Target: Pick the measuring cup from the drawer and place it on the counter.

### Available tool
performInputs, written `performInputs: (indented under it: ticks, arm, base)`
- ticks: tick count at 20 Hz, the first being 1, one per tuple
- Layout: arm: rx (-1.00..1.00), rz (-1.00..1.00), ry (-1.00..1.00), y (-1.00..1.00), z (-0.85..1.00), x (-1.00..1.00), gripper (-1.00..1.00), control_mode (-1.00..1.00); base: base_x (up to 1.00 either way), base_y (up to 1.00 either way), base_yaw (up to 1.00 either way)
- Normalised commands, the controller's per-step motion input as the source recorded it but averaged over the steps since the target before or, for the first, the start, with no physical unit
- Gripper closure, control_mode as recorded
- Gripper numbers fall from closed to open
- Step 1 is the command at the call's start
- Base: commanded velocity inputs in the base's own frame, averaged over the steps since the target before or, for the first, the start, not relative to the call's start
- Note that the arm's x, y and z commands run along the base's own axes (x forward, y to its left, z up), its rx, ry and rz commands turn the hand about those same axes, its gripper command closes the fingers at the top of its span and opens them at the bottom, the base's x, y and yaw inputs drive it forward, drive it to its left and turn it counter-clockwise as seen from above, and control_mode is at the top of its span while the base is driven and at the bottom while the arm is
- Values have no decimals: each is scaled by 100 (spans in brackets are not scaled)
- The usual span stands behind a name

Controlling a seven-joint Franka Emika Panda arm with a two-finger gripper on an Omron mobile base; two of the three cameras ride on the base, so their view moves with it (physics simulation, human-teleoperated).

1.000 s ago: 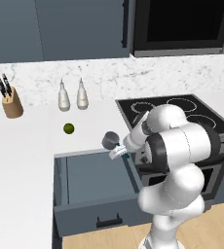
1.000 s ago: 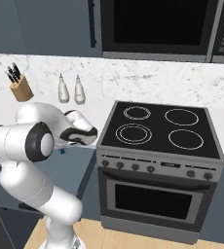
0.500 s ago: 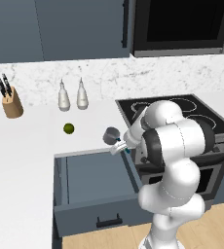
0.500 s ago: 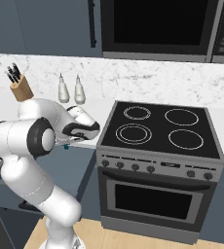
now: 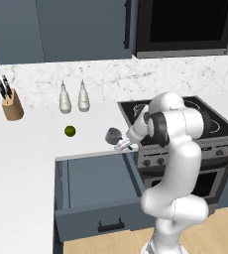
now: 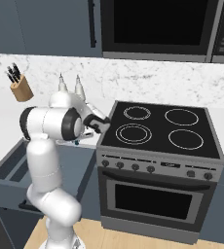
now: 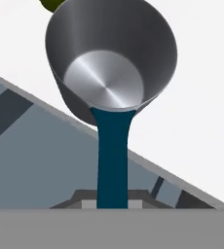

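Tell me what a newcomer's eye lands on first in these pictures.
First, the measuring cup, held by its teal handle in the gripper, its open mouth facing the hand camera, raised at the counter's edge above the back of the drawer. Next, the drawer itself, pulled wide open below the counter. Then the small lime alone on the white counter, left of the cup.
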Motion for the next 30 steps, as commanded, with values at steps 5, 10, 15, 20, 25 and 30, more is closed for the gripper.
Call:
performInputs:
  ticks: [5,10,15,20,25,30]
  arm:
    - [0,0,0,23,0,98,100,-100]
    - [0,0,0,38,-3,94,100,-100]
    - [-4,0,2,36,-19,77,-100,-100]
    - [-6,0,5,16,-18,35,-100,-100]
    - [-1,0,12,1,22,2,-100,-100]
    - [0,-3,10,0,60,-16,-100,-100]
  base:
    - [0,0,0]
    - [0,0,0]
    - [0,0,0]
    - [0,0,0]
    - [0,0,0]
    - [0,0,0]
